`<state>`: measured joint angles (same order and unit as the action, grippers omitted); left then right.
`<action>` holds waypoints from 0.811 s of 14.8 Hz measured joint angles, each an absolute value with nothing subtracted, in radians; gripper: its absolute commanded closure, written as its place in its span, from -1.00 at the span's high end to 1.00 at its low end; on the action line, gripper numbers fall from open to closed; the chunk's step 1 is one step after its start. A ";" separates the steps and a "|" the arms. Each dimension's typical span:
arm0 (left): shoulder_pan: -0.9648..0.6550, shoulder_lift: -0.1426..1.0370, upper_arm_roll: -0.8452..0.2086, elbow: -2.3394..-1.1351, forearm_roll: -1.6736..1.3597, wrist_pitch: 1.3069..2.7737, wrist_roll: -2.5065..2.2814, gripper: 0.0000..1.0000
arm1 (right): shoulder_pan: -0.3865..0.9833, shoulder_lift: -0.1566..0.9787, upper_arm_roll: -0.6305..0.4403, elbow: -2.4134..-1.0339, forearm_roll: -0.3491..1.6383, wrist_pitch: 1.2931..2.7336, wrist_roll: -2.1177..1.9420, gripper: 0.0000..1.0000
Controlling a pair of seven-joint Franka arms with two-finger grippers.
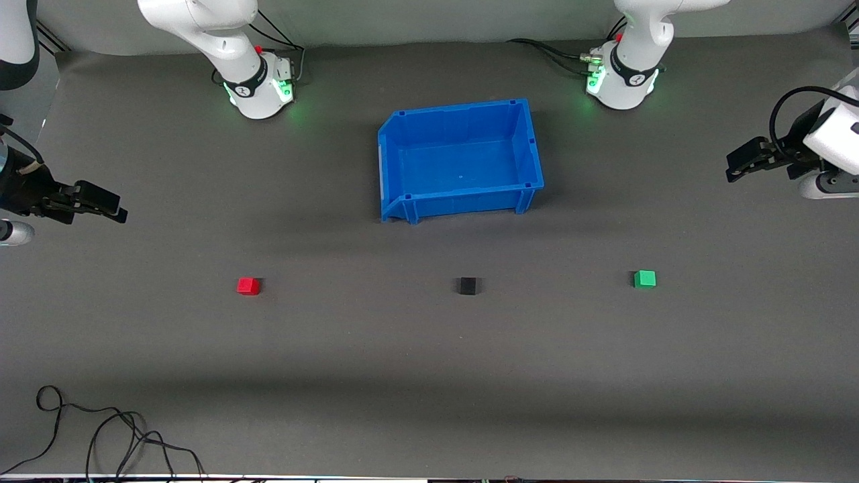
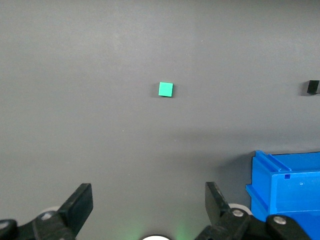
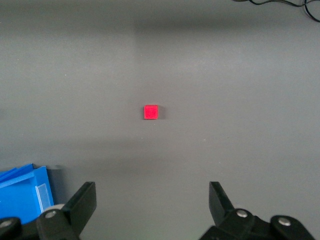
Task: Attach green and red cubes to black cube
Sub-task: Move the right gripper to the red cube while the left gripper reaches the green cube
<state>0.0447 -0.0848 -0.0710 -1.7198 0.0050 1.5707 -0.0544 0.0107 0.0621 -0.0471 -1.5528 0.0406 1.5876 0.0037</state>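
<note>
The black cube [image 1: 468, 286] sits on the grey table mat, nearer to the front camera than the blue bin. The red cube [image 1: 247, 286] lies in line with it toward the right arm's end; it also shows in the right wrist view [image 3: 151, 112]. The green cube [image 1: 645, 279] lies toward the left arm's end and shows in the left wrist view [image 2: 166, 89], where the black cube [image 2: 313, 87] is at the edge. My left gripper [image 1: 737, 168] [image 2: 149, 200] is open and empty, held high at its end of the table. My right gripper [image 1: 115, 209] [image 3: 152, 200] is open and empty at its end.
An empty blue bin [image 1: 463, 199] stands mid-table between the arm bases, and shows in both wrist views [image 2: 287, 187] [image 3: 20, 192]. A black cable [image 1: 100, 429] lies at the table's near edge toward the right arm's end.
</note>
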 measured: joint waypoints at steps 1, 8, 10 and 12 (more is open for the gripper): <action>0.045 -0.085 -0.071 -1.720 0.005 1.571 -0.054 1.00 | 0.011 0.062 -0.047 -1.553 0.041 1.588 0.006 1.00; 0.046 -0.074 -0.069 -1.723 0.005 1.571 -0.054 1.00 | 0.011 0.062 -0.046 -1.551 0.041 1.591 0.199 1.00; 0.053 -0.052 -0.062 -1.739 0.005 1.578 -0.055 1.00 | 0.012 0.062 -0.044 -1.551 0.045 1.600 0.395 1.00; 0.067 -0.022 -0.057 -1.763 0.005 1.622 -0.055 1.00 | 0.012 0.067 -0.044 -1.551 0.072 1.611 0.615 1.00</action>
